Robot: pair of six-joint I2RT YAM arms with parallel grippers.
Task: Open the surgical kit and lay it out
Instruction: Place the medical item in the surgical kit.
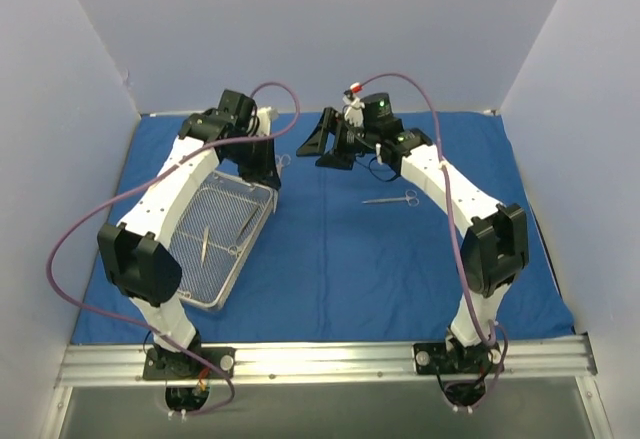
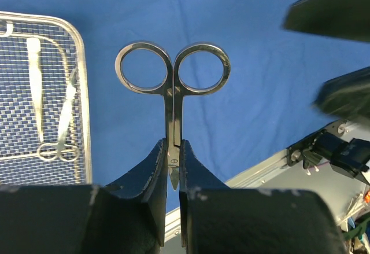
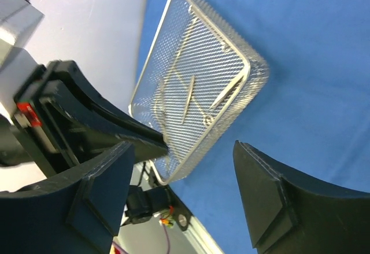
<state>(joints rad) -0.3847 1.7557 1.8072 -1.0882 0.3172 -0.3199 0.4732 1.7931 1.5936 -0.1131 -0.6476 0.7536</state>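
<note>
The royal-blue cloth (image 1: 330, 259) lies spread flat over the table. The silver wire-mesh tray (image 1: 250, 249) sits on it at the left and holds thin steel instruments (image 1: 205, 242). My left gripper (image 1: 270, 174) is just past the tray's far right corner. It is shut on the blades of a pair of steel scissors (image 2: 173, 69), whose finger rings point away over the cloth. My right gripper (image 1: 328, 147) is open and empty above the far middle of the cloth. Another pair of scissors (image 1: 392, 199) lies flat on the cloth to the right.
The tray (image 2: 81, 92) shows at the left of the left wrist view with forceps (image 2: 36, 86) and small scissors (image 2: 63, 121) inside. It also shows in the right wrist view (image 3: 248, 69). Grey walls stand on three sides. A metal rail (image 1: 320, 359) runs along the near edge.
</note>
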